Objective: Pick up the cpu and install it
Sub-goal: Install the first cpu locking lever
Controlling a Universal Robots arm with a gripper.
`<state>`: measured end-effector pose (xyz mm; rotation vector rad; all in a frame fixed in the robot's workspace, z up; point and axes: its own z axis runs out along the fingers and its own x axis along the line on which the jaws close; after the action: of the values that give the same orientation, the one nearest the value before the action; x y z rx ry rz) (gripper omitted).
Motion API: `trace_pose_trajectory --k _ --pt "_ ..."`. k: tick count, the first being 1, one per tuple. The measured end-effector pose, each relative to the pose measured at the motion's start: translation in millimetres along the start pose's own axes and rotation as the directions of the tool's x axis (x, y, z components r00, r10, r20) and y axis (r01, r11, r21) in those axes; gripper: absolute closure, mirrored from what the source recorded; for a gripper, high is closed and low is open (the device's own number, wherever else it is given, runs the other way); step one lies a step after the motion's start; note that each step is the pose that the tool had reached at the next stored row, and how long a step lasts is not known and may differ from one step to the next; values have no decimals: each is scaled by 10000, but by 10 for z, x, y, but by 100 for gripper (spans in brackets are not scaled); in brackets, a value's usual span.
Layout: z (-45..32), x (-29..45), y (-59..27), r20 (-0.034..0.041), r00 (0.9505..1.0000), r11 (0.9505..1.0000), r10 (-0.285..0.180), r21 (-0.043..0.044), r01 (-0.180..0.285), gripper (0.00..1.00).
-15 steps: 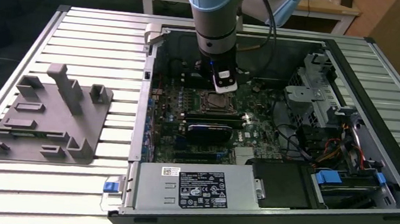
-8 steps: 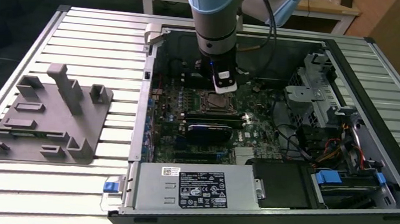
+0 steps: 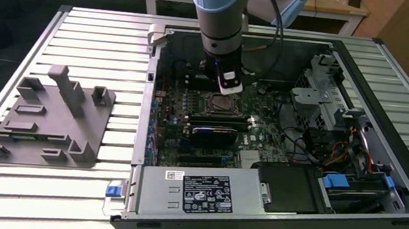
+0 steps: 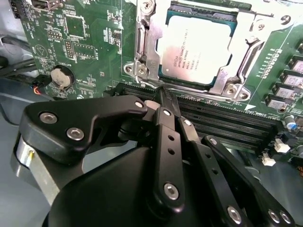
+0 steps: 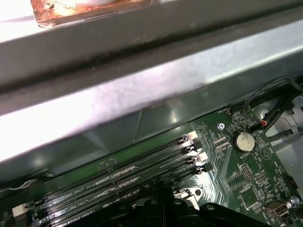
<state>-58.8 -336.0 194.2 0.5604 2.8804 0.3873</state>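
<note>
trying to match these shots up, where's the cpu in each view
Exterior view: the cpu sits in the socket on the motherboard inside the open case, just below the gripper.
Second wrist view: the cpu lies in the socket frame, beyond the gripper.
First wrist view: I cannot make out the cpu here.
Shared landmark: the round coin battery, in both wrist views.

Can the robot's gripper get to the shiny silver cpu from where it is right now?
Probably yes. The cpu lies face up in its socket with nothing on top, and the gripper hangs just beside it.
</note>
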Motion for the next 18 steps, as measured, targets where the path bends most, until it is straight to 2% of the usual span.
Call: trace_pose_trajectory --k 9,11,14,15,18 --pt "-5 -18 -41 -4 10000 10000 3 -9 -3 89" --pt "3 -19 -52 -27 10000 10000 18 -69 -18 89" --pt "9 -22 -63 -91 9999 9997 59 -243 -61 89" --pt "11 -23 -66 -103 9999 9996 67 -274 -69 89" --pt "17 -27 -81 -111 9999 9995 71 -293 -74 89"
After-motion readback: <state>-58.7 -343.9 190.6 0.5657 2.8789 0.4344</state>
